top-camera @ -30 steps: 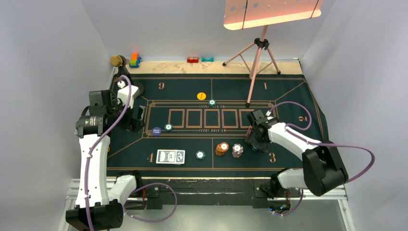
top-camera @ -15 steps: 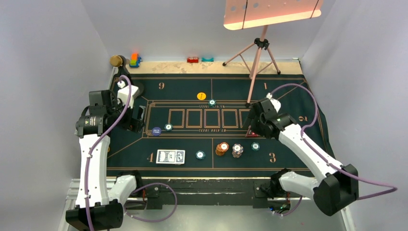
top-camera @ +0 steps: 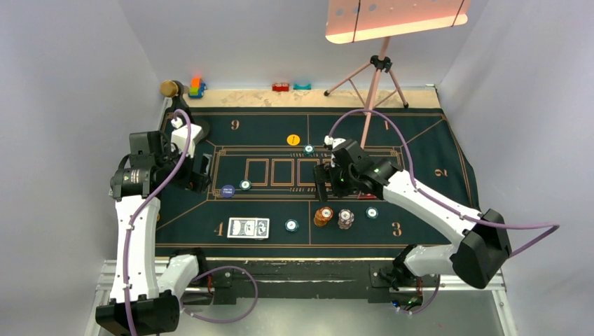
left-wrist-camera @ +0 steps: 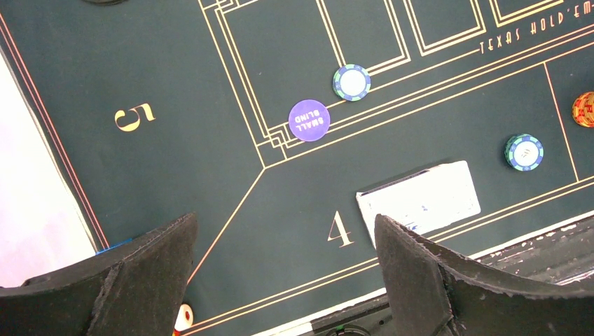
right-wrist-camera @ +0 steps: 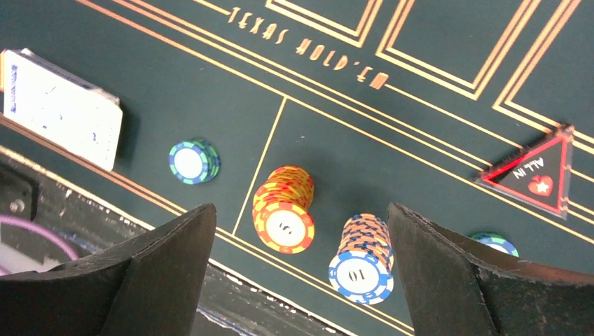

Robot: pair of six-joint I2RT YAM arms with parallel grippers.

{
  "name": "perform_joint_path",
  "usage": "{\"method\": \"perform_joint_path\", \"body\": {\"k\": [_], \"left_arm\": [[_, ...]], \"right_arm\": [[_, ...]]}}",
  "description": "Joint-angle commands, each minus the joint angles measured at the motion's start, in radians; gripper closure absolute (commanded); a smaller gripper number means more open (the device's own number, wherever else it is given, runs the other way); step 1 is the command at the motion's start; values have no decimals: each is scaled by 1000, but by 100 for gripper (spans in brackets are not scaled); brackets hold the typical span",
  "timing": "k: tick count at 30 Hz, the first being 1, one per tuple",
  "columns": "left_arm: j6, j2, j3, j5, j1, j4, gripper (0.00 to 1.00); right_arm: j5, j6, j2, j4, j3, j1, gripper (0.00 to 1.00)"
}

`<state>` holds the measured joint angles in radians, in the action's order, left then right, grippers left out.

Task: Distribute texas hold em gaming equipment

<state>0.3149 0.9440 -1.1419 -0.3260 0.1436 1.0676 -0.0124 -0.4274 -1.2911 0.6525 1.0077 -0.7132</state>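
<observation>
Right claw (right-wrist-camera: 298,210) spread wide, empty, above the orange chip stack (right-wrist-camera: 286,224); left claw (left-wrist-camera: 284,220) wide open, empty, over the felt mat (left-wrist-camera: 175,84).

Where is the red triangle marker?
The triangle marker lies at the right of the right wrist view, just above a teal chip, right of the blue-topped stack.

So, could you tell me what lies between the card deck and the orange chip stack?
A short stack of teal chips lies there, touching neither the card deck nor the orange chip stack; the right wrist view shows it.
</observation>
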Motion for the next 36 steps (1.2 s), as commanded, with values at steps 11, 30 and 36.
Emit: {"method": "perform_joint_path", "body": {"k": [11,30,36], "left_arm": [[-5,-13,-24,-12,5,-3,0],[1,-21,-27,-5,5,2,0],[1,-22,-27,-3,5,2,0]], "right_arm": [[64,165,-126,-29,46,-120,2],[-109,103,-216,-13,23,-190,2],[-103,68,-205,-21,0,-203,2]]}}
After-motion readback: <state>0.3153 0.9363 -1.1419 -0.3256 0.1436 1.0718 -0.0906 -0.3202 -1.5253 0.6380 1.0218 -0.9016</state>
